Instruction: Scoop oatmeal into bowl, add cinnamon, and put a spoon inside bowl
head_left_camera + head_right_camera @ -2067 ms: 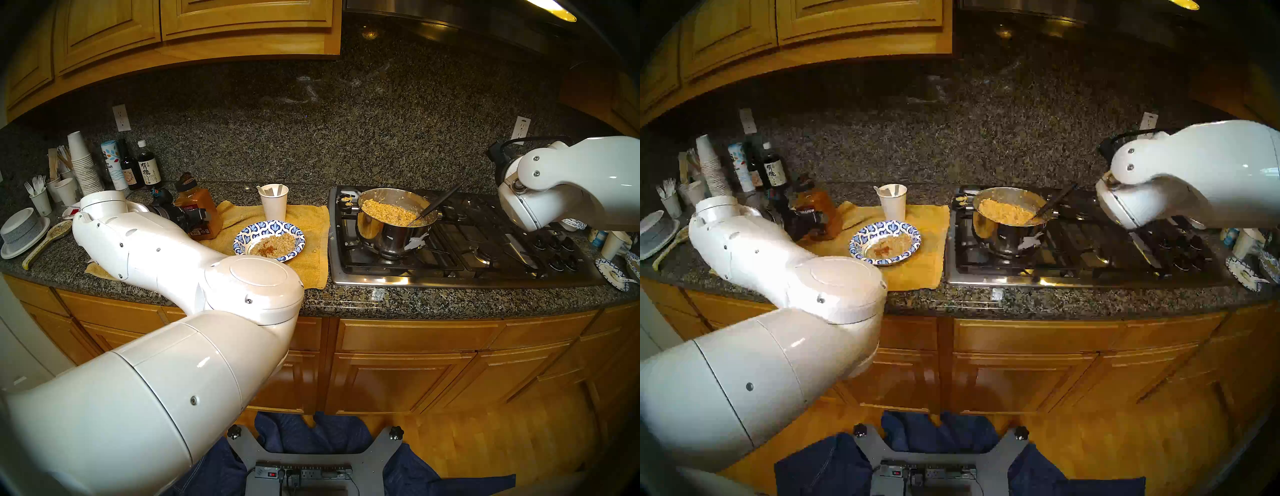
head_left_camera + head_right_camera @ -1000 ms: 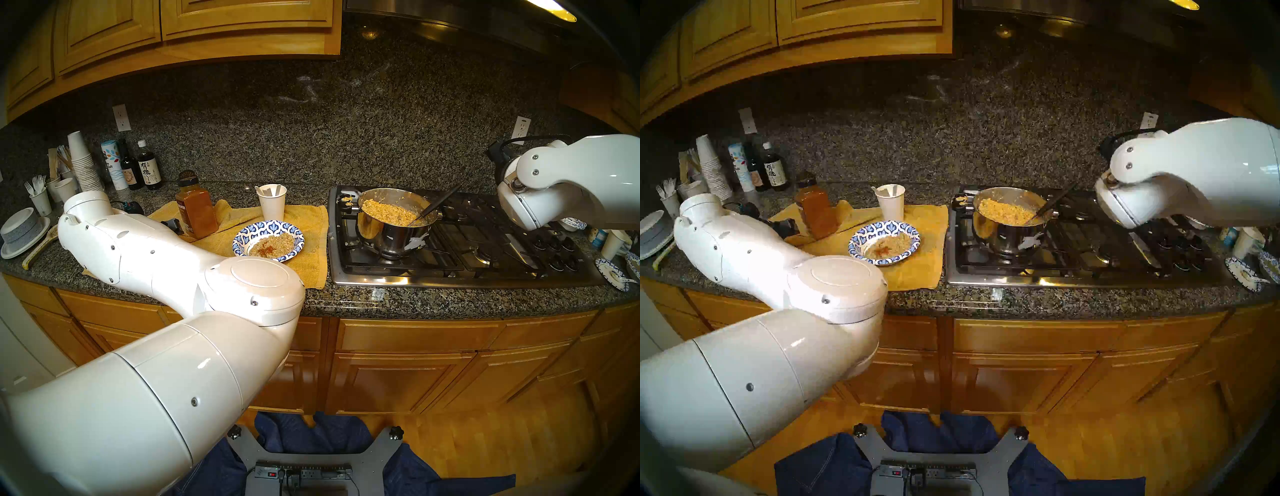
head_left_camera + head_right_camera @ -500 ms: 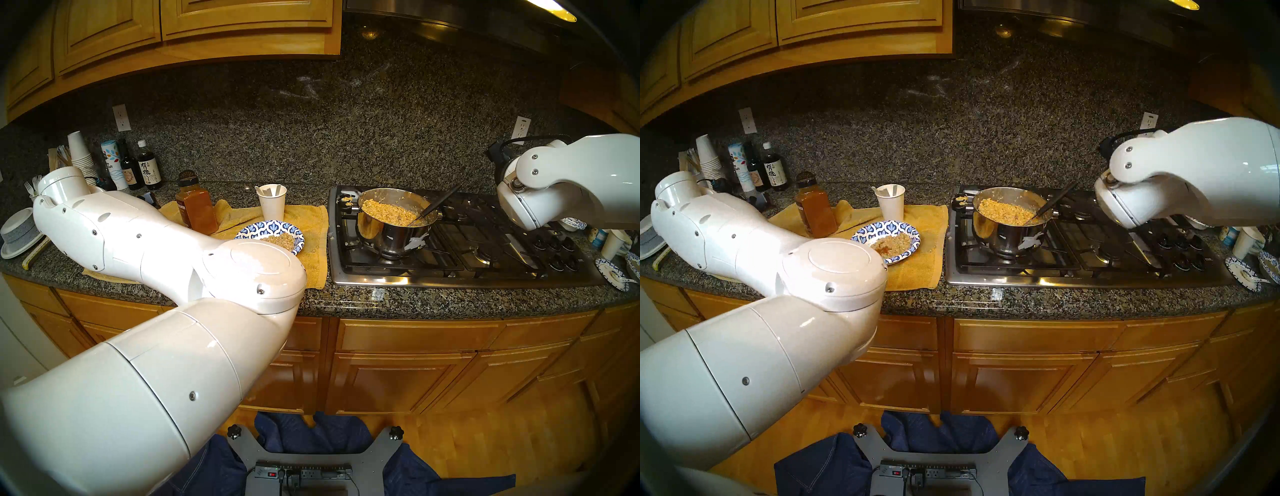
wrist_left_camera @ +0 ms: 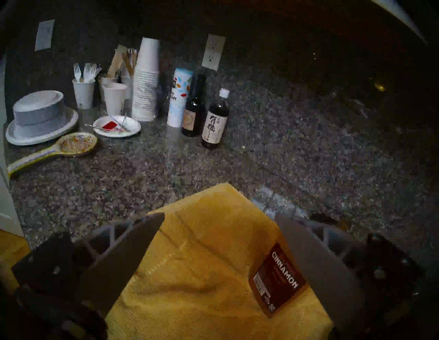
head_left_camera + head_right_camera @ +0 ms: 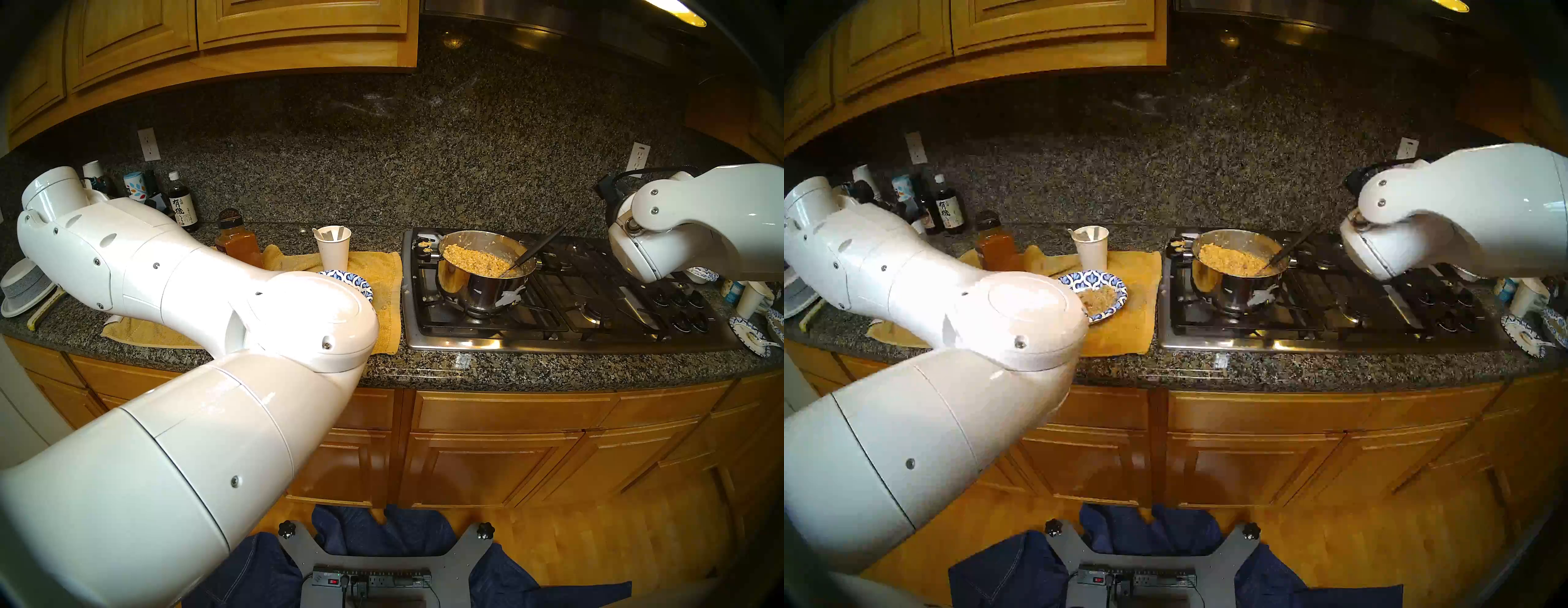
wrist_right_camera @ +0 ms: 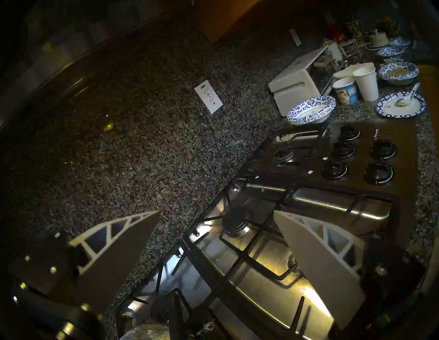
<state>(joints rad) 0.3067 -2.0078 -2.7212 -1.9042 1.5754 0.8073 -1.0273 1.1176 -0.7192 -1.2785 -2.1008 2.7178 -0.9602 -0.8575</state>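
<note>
Left tool [image 4: 219, 214] open wide, empty, above the yellow towel [image 4: 202, 249]. Right tool [image 6: 216, 213] likewise open, empty, over the cooktop [image 6: 308, 201]. One cinnamon jar [image 5: 237, 242] stands upright on the towel, lid up; its label reads only in the left wrist view. One patterned bowl [image 5: 1110, 284] of oatmeal [image 5: 1100, 297] sits beside it, half hidden by the left arm. Two white spoons stand in one cup [image 5: 335, 250]. Two soy sauce bottles [image 4: 215, 118] stand on the worktop [image 4: 118, 178].

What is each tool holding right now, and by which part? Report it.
Nothing is held. The left tool is open above the yellow towel, clear of the cinnamon jar. The right tool is open over the stove.
</note>
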